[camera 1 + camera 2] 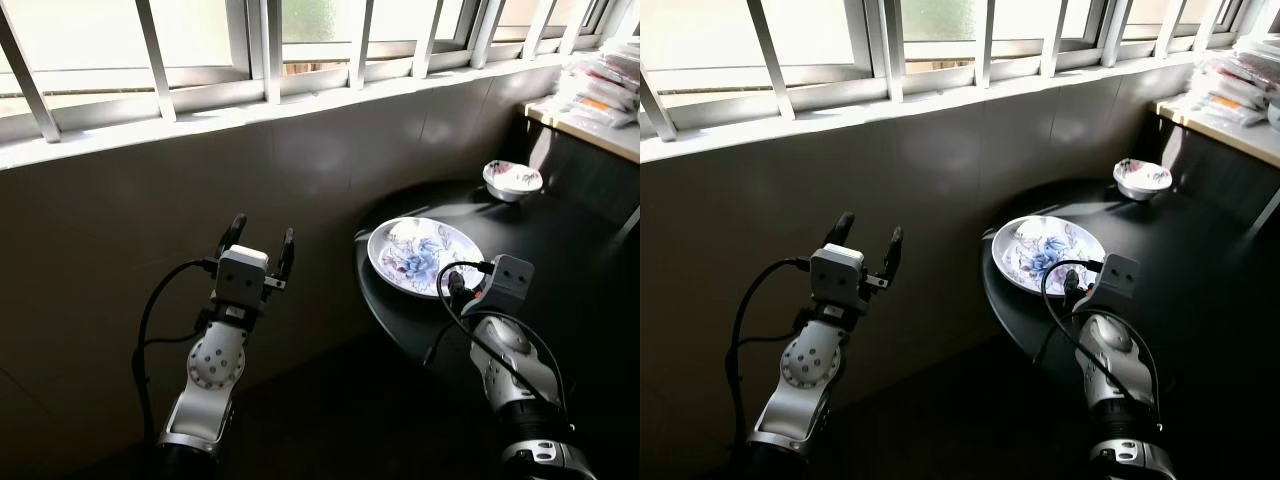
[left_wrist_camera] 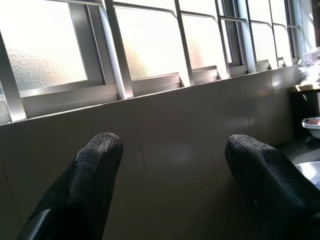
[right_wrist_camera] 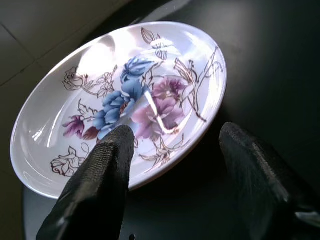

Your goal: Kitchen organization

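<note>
A white plate (image 1: 425,255) painted with blue and purple flowers lies on the near left part of a round black table (image 1: 570,250). A small white patterned bowl (image 1: 512,180) stands farther back on the same table. My right gripper (image 3: 175,137) is open, low over the table at the plate's (image 3: 125,95) near rim, one finger overlapping the rim and the other beside it. My left gripper (image 1: 262,232) is raised in the air to the left of the table, open and holding nothing, pointing at the tiled wall.
A tiled wall (image 1: 150,190) under a barred window (image 1: 270,50) runs along the back. At the far right, a light counter (image 1: 590,125) carries a stack of packets (image 1: 605,80). The floor below the table's edge is in deep shade.
</note>
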### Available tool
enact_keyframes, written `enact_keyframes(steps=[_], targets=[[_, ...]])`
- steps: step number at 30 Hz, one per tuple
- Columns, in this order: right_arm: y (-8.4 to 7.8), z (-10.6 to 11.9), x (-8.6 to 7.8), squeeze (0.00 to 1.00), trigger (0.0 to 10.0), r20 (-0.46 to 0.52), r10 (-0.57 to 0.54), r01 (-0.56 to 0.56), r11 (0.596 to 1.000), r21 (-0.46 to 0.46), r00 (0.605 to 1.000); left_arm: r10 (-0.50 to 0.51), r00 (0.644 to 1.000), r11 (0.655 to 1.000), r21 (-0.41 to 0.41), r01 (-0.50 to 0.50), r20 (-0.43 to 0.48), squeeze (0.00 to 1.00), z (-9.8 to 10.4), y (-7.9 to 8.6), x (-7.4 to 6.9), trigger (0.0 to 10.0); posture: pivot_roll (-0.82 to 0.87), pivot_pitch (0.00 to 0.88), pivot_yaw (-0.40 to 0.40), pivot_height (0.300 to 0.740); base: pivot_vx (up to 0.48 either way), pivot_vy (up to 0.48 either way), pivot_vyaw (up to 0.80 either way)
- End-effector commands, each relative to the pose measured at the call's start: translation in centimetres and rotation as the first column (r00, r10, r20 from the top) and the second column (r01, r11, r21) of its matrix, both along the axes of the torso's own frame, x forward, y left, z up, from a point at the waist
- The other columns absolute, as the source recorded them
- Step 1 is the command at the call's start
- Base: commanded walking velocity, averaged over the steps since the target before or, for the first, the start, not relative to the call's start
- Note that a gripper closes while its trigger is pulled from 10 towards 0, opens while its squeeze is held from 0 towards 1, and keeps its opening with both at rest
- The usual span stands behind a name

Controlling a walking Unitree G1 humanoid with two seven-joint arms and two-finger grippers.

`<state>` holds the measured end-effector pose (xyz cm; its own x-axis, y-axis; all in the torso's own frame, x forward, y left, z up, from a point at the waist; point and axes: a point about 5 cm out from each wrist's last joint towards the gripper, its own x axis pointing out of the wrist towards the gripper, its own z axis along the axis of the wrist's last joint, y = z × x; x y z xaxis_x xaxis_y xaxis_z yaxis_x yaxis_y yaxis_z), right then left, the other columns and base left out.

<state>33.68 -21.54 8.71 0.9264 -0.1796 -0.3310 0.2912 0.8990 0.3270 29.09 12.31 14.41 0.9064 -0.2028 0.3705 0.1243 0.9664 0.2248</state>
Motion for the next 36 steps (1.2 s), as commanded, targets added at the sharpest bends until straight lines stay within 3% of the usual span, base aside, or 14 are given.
enact_keyframes(steps=[1, 7, 14, 18, 26, 32, 33, 34, 35, 36], targets=[[-0.1, -0.4, 0.2, 0.00, 10.0, -0.029, 0.014, -0.012, 0.997, 0.070, 0.999, 0.004, 1.000, 1.000, 0.007, -0.004, 0.004, 0.00, 0.1, 0.1, 0.1, 10.0, 0.03, 0.000, -0.037, 0.740, 0.000, 0.000, 0.00], [0.1, -0.7, 0.9, 0.00, 10.0, -0.051, 0.042, -0.033, 0.984, 0.175, 0.998, 0.002, 1.000, 1.000, 0.012, -0.002, 0.003, 0.00, 0.1, 0.1, 0.2, 10.0, 0.03, 0.000, -0.033, 0.740, 0.000, 0.000, 0.00], [-0.7, -0.8, 1.4, 0.00, 10.0, -0.069, -0.010, 0.029, 0.960, 0.279, 0.998, 0.001, 1.000, 1.000, 0.018, -0.001, 0.005, 0.00, 0.1, 0.0, 0.3, 10.0, 0.04, 0.000, -0.032, 0.740, 0.000, 0.000, 0.00], [-1.6, -1.0, 1.4, 0.00, 10.0, -0.097, -0.077, 0.107, 0.922, 0.372, 0.992, 0.003, 1.000, 1.000, 0.025, -0.003, 0.003, 0.00, 0.0, 0.1, 0.2, 10.0, 0.04, 0.000, -0.031, 0.740, 0.000, 0.000, 0.00], [-3.6, -1.3, 0.9, 0.00, 10.0, -0.162, -0.199, 0.253, 0.849, 0.463, 0.966, 0.004, 1.000, 1.000, 0.031, -0.004, -0.002, 0.00, -0.1, 0.1, 0.2, 10.0, 0.04, 0.000, -0.030, 0.740, 0.000, 0.000, 0.00], [-4.1, -1.3, 0.9, 0.00, 10.0, -0.191, -0.217, 0.283, 0.840, 0.464, 0.957, 0.002, 1.000, 0.999, 0.036, -0.002, -0.009, 0.00, -0.3, 0.1, 0.2, 10.0, 0.04, 0.000, -0.027, 0.740, 0.000, 0.000, 0.00], [-4.2, -1.2, 0.9, 0.00, 4.3, -0.194, -0.223, 0.289, 0.839, 0.460, 0.955, 0.002, 1.000, 0.999, 0.036, -0.002, -0.010, 0.00, -0.3, 0.1, 0.2, 10.0, 0.04, 0.000, -0.027, 0.740, 0.000, 0.000, 0.00], [-4.2, -1.2, 0.9, 0.00, 3.1, -0.196, -0.227, 0.294, 0.839, 0.457, 0.954, 0.003, 1.000, 0.999, 0.037, -0.003, -0.010, 0.00, -0.3, 0.1, 0.2, 10.0, 0.04, 0.000, -0.029, 0.740, 0.000, 0.000, 0.00], [-4.3, -1.0, 1.0, 0.00, 3.5, -0.198, -0.231, 0.298, 0.837, 0.458, 0.953, 0.004, 1.000, 0.999, 0.037, -0.004, -0.010, 0.00, -0.3, 0.2, 0.2, 10.0, 0.04, 0.000, -0.030, 0.740, 0.000, 0.000, 0.00], [-4.3, -0.8, 1.1, 0.00, 1.4, -0.190, -0.238, 0.301, 0.834, 0.463, 0.952, 0.005, 1.000, 0.999, 0.038, -0.005, -0.010, 0.00, -0.3, 0.2, 0.1, 10.0, 0.04, 0.000, -0.030, 0.740, 0.000, 0.000, 0.00]])
